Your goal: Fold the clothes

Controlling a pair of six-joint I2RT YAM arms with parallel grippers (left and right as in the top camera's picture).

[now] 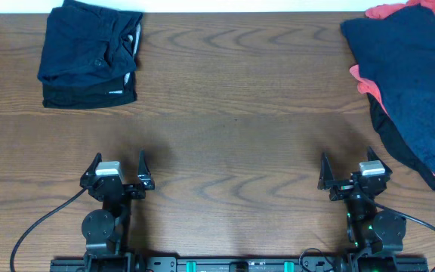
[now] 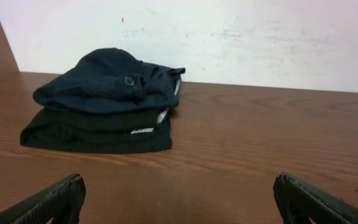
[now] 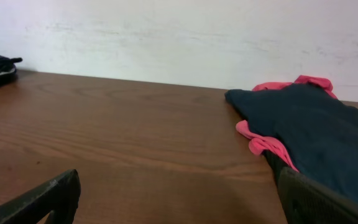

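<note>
A folded stack of dark navy clothes (image 1: 89,54) lies at the far left of the table, a button showing on top (image 2: 129,81). A loose pile of clothes (image 1: 414,83) lies at the far right: a dark navy piece (image 3: 319,134) over a coral-red one (image 3: 263,144), with a black piece underneath. My left gripper (image 1: 118,165) hovers near the front edge, open and empty, well short of the folded stack (image 2: 104,102). My right gripper (image 1: 347,168) is also open and empty, just left of the loose pile.
The wooden table (image 1: 232,113) stretches between the two piles. A pale wall (image 2: 260,37) rises behind its far edge. Black cables (image 1: 36,227) trail from the grippers at the front.
</note>
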